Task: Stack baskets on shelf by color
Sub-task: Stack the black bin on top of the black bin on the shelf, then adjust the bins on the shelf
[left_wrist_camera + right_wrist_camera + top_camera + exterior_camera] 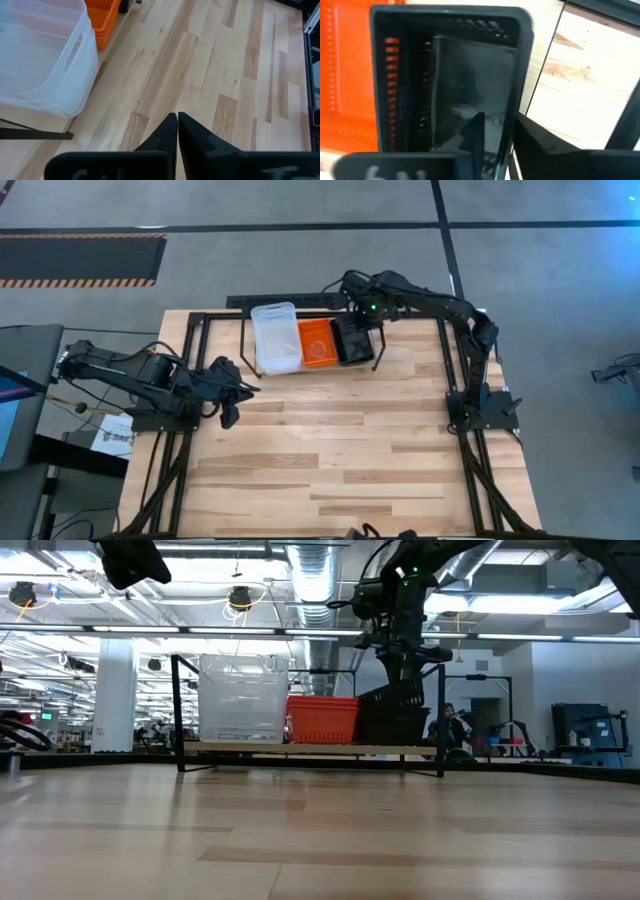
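The shelf (pixel 250 350) stands at the 12 o'clock edge of the tabletop, a light board in a black wire frame. On it three stacks of baskets sit side by side: clear baskets (pixel 275 337) at 9 o'clock, orange baskets (pixel 317 343) in the middle, black perforated baskets (pixel 352 340) at 3 o'clock, the top one tilted.

On the shelf (pixel 262 372), with its pale wooden board in a black wire frame, we see three colours: a clear, milky basket (pixel 275 337), beside it an orange-red basket (pixel 317 342), then a black basket (pixel 352 340) with perforated walls. The table (pixel 340 460) shows light slats in mixed blond and tan. Both claws are dark.
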Robot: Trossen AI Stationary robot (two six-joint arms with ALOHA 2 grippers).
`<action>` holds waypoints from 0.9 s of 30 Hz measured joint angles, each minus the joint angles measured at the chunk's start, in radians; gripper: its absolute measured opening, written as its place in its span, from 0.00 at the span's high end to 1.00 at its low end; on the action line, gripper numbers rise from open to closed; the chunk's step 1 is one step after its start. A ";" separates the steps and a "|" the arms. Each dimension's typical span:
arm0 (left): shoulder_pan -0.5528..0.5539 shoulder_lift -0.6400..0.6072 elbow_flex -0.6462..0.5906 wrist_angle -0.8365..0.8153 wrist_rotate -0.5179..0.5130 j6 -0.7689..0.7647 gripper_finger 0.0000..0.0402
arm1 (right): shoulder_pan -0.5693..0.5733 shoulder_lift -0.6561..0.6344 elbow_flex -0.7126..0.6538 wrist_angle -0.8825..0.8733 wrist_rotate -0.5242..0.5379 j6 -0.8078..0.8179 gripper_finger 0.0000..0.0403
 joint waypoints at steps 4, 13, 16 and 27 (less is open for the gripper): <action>0.000 0.000 0.000 0.000 0.000 0.000 1.00 | 0.002 0.000 0.040 -0.060 -0.001 -0.025 0.61; 0.000 0.000 0.000 0.000 0.000 -0.004 1.00 | 0.003 -0.002 0.260 -0.125 0.000 -0.039 0.46; 0.000 0.000 0.000 0.000 0.000 -0.001 1.00 | 0.032 -0.002 0.331 -0.124 0.000 -0.039 0.46; 0.000 -0.003 0.000 -0.059 0.016 0.049 1.00 | 0.270 -0.002 0.416 -0.189 0.123 -0.182 0.94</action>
